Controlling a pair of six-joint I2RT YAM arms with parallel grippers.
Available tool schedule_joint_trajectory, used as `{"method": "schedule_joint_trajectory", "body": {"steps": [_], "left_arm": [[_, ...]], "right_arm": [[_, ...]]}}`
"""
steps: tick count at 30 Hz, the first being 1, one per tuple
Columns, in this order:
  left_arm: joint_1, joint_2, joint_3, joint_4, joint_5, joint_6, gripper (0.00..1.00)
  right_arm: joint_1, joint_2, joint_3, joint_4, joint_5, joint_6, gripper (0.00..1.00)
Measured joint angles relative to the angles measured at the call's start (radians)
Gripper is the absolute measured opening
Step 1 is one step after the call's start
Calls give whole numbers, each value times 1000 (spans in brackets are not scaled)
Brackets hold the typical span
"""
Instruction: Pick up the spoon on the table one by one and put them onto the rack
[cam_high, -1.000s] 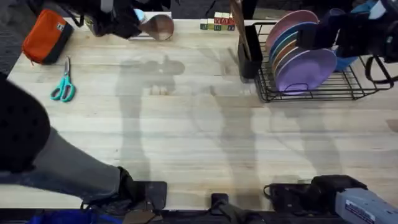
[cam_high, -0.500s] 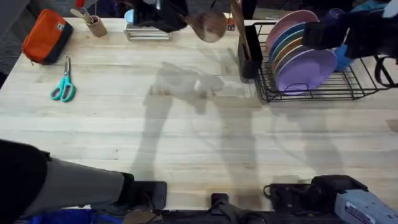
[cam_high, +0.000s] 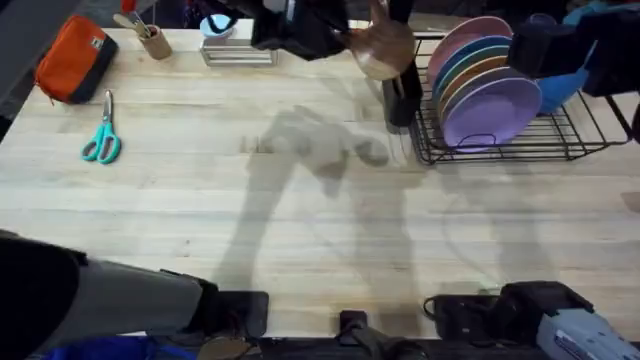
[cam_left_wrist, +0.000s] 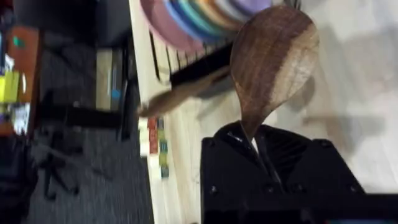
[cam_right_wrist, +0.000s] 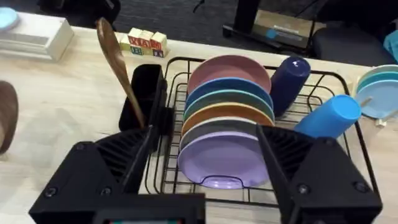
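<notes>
Spoon (cam_high: 383, 47) in left gripper (cam_high: 335, 35), now nearer rack (cam_high: 560, 140); legible letters on toy blocks.

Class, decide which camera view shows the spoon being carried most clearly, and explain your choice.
The left wrist view: the spoon shows its whole dark bowl, gripped at the neck by the left gripper. The overhead view shows its bowl small near the rack. The right wrist view catches a brown sliver.
</notes>
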Motion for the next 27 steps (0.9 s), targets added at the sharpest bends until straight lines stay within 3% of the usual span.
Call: {"method": "schedule_joint_trajectory", "body": {"steps": [12,16,21,27], "left_arm": [[-49,0,0,10,228,0,43],[-56,8,0,71,295,-35,43],[-61,56,0,201,366,-140,44],[-88,113,0,361,392,-347,44]], "right_arm": [[0,-2,0,-2,0,0,993],[0,-2,0,-2,0,0,993],[0,-2,0,-2,0,0,993],[0,-2,0,-2,0,0,993]]}}
